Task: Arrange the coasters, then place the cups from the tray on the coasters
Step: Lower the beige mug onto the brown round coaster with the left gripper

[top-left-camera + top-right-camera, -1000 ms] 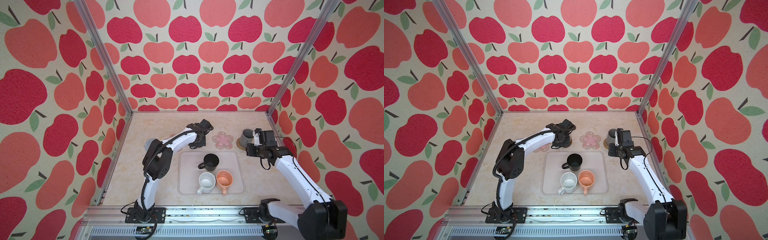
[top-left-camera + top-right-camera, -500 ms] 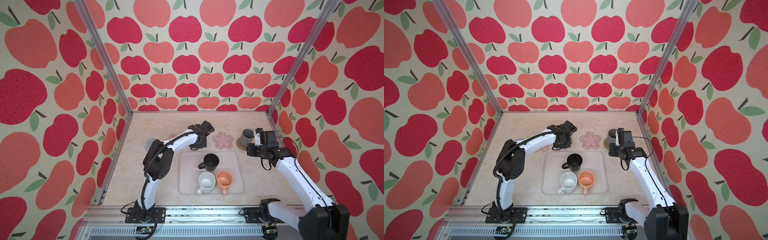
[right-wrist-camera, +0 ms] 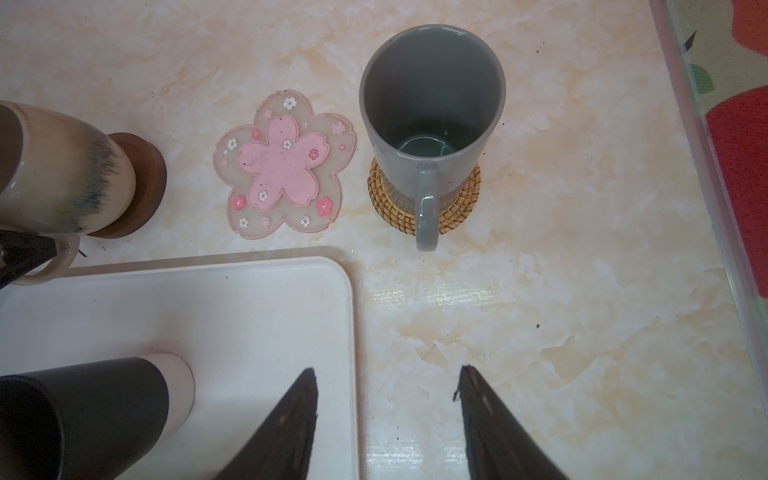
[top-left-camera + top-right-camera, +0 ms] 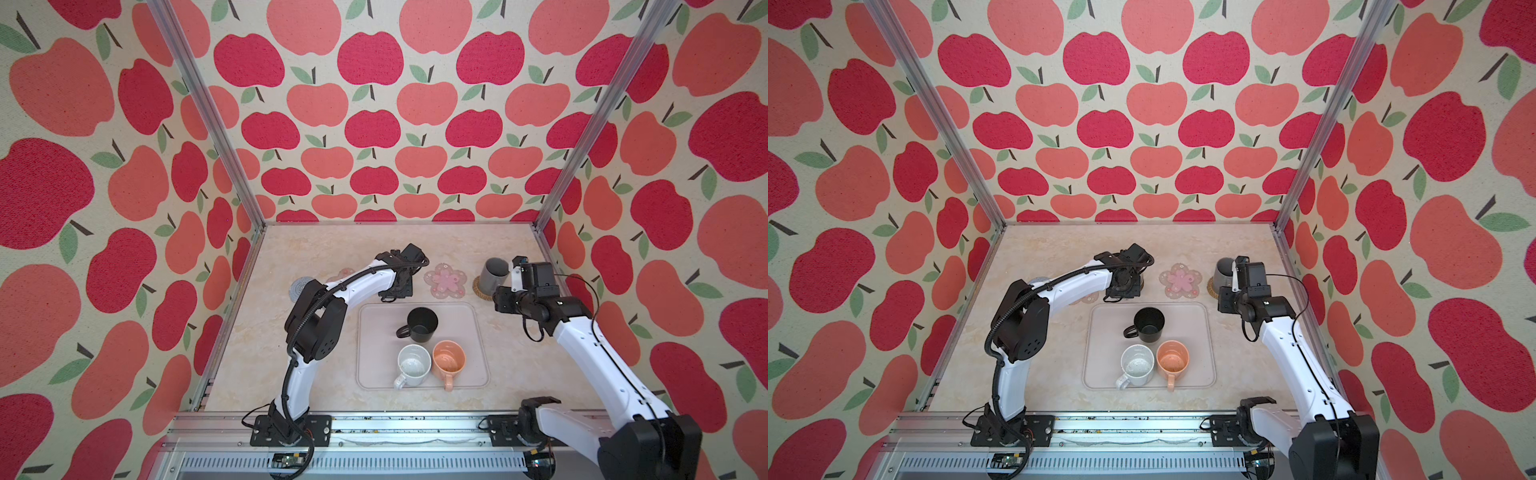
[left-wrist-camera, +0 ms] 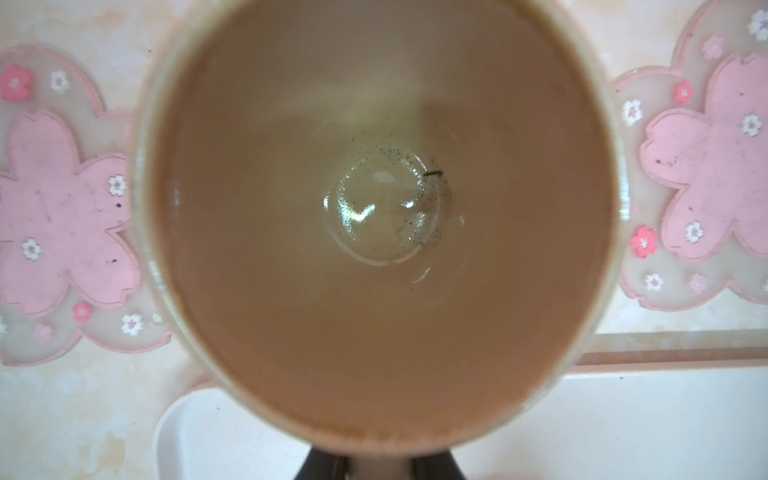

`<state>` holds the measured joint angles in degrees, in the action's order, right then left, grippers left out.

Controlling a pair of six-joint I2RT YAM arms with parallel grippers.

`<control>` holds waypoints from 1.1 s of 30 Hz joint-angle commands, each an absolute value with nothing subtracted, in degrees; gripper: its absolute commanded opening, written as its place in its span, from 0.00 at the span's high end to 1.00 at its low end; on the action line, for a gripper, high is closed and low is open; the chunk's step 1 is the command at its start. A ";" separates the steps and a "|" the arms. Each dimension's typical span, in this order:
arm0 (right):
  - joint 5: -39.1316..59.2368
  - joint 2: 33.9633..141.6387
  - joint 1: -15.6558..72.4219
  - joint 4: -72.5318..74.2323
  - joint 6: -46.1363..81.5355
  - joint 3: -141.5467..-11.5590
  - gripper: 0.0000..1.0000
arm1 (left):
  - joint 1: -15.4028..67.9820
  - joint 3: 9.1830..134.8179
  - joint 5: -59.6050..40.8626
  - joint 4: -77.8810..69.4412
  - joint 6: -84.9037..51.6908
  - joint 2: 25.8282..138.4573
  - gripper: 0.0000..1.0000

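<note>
At the back of the marbled counter (image 3: pixel 540 291), just beyond the pale beige rectangular tray (image 3: pixel 249 307): left pincer (image 5: pixel 376 467) clamped on the handle of the cream rounded mug (image 3: pixel 62 174), which is upright over the dark brown round wooden coaster (image 3: pixel 147 183); contact cannot be confirmed. Judgement: lower it straight, keep the base centred, release only once seated, then back off along the handle line. Right pincer (image 3: pixel 386 415) has its jaws apart and holds nothing, near the tall grey mug (image 3: pixel 432 104).

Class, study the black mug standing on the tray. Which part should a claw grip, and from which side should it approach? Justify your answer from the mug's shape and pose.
Probably the handle of the black mug, taken from above on its left. The mug stands upright on the tray, and its loop juts leftward, clear of the white mug nearby.
</note>
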<state>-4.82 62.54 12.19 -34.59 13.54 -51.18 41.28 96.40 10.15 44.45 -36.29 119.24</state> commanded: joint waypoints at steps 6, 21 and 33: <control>-4.56 60.93 11.78 -36.16 14.89 -51.20 0.42 | 40.78 94.76 11.85 46.07 -34.38 117.14 0.78; -4.57 60.28 11.78 -36.64 15.07 -51.50 0.42 | 40.80 95.65 9.50 44.96 -34.58 119.27 0.73; -4.57 60.12 11.78 -36.57 15.36 -51.12 0.42 | 40.57 95.97 9.08 44.39 -37.86 118.46 0.75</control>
